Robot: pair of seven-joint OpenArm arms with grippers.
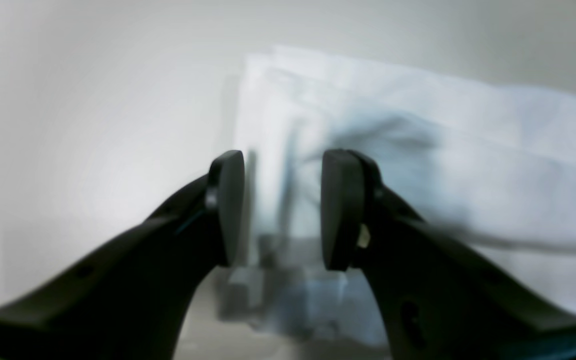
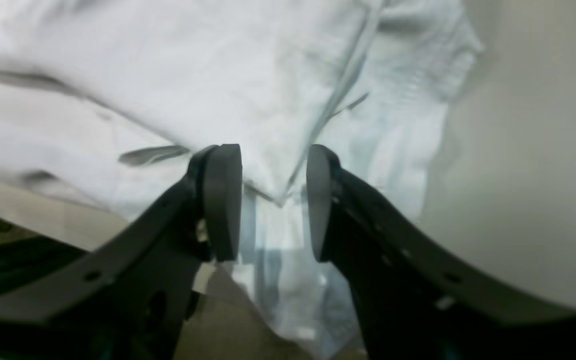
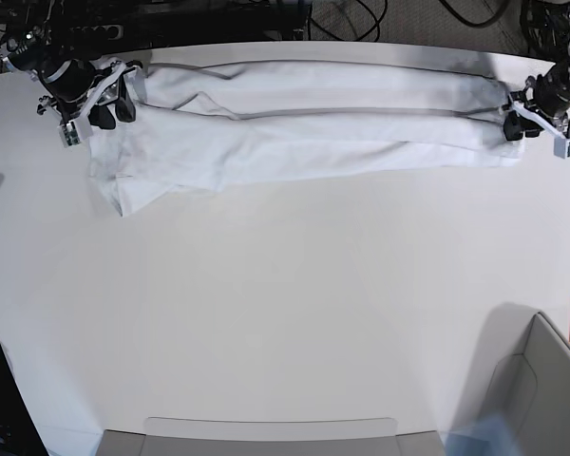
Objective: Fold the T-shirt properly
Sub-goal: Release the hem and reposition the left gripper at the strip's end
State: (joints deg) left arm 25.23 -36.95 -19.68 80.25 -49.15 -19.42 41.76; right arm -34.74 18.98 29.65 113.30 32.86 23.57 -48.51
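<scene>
- Smooth off-white tabletop [image 3: 294, 304] filled the base view, with dark cables beyond its far edge.
- The plain white, wrinkly cotton T-shirt [image 3: 294, 128] lay as a long folded band along the far edge, one end bulging toward the camera.
- The black left gripper [image 1: 282, 210] sat at one end, jaws parted around bunched cloth.
- The black right gripper [image 2: 274, 202] sat at the other, jaws parted, fabric between them.
</scene>
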